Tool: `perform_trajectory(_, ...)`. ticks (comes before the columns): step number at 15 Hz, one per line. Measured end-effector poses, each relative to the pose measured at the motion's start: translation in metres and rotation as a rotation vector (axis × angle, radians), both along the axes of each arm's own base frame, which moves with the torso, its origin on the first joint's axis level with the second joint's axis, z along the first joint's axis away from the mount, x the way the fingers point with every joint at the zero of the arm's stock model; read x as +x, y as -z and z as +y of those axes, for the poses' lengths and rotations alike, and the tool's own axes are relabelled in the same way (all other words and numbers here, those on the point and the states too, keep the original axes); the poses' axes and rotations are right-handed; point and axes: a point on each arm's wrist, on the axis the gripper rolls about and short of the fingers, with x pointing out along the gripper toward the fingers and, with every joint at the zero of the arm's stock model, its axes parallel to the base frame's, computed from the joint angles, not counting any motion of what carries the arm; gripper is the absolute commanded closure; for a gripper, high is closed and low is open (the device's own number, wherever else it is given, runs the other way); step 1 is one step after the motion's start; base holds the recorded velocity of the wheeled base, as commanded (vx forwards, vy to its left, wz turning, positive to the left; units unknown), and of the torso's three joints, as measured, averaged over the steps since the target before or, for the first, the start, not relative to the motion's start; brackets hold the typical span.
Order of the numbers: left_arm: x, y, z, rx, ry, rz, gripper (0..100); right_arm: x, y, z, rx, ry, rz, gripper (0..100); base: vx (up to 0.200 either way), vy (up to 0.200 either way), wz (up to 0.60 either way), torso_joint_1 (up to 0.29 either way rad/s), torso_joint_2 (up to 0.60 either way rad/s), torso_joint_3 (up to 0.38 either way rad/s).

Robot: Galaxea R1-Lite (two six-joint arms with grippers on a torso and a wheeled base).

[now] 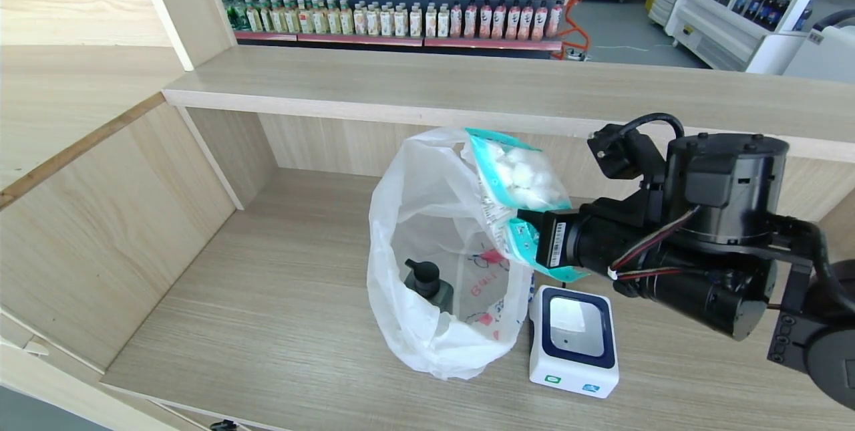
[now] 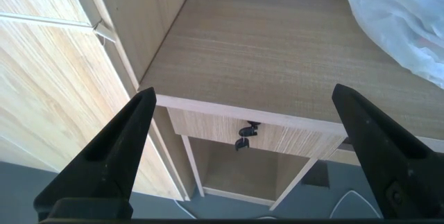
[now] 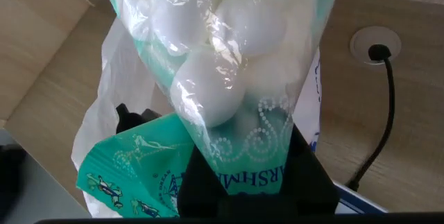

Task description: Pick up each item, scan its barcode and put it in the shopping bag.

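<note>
Right gripper (image 1: pixel 529 230) is clamped on the lower end of the marshmallow bag (image 1: pixel 518 174), held tilted above the shopping bag (image 1: pixel 414 217) mouth. Pump bottle (image 1: pixel 427 282) sits inside the shopping bag. Scanner (image 1: pixel 574 341) stands just beside it. Left gripper (image 2: pixel 243 96) is spread wide, empty, over the counter (image 2: pixel 277 37) edge.

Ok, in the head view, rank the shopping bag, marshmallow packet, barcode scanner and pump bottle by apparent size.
1. shopping bag.
2. marshmallow packet and barcode scanner look about alike; the packet is held up nearer the camera, so unranked.
3. pump bottle, partly hidden inside the bag.
</note>
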Motion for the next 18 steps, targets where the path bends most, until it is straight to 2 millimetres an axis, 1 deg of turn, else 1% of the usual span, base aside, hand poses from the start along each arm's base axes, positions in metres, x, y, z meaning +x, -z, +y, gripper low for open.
perform_trajectory(3, 0.000, 0.000, 0.000, 0.000, 0.000, 0.000, 0, -0.005, 0.011, 0.008, -0.002, -0.030, -0.001, 100, 0.000, 0.000, 0.00, 0.000, 0.00, 0.000)
perform_trajectory(6, 0.000, 0.000, 0.000, 0.000, 0.000, 0.000, 0, -0.008, 0.031, 0.005, -0.051, -0.022, 0.047, 100, 0.000, 0.000, 0.00, 0.000, 0.00, 0.000)
perform_trajectory(8, 0.000, 0.000, 0.000, 0.000, 0.000, 0.000, 0, -0.005, 0.036, 0.002, -0.064, 0.000, 0.060, 100, 0.000, 0.000, 0.00, 0.000, 0.00, 0.000)
perform_trajectory(12, 0.000, 0.000, 0.000, 0.000, 0.000, 0.000, 0, 0.001, 0.038, 0.000, -0.066, 0.021, 0.062, 100, 0.000, 0.000, 0.00, 0.000, 0.00, 0.000)
perform_trajectory(16, 0.000, 0.000, 0.000, 0.000, 0.000, 0.000, 0, 0.003, 0.031, 0.003, -0.085, 0.015, 0.028, 100, 0.000, 0.000, 0.00, 0.000, 0.00, 0.000)
perform_trajectory(17, 0.000, 0.000, 0.000, 0.000, 0.000, 0.000, 0, 0.002, 0.028, 0.002, -0.160, 0.025, -0.008, 100, 0.000, 0.000, 0.00, 0.000, 0.00, 0.000)
perform_trajectory(18, 0.000, 0.000, 0.000, 0.000, 0.000, 0.000, 0, 0.001, 0.025, -0.001, -0.245, 0.078, -0.035, 100, 0.000, 0.000, 0.00, 0.000, 0.00, 0.000)
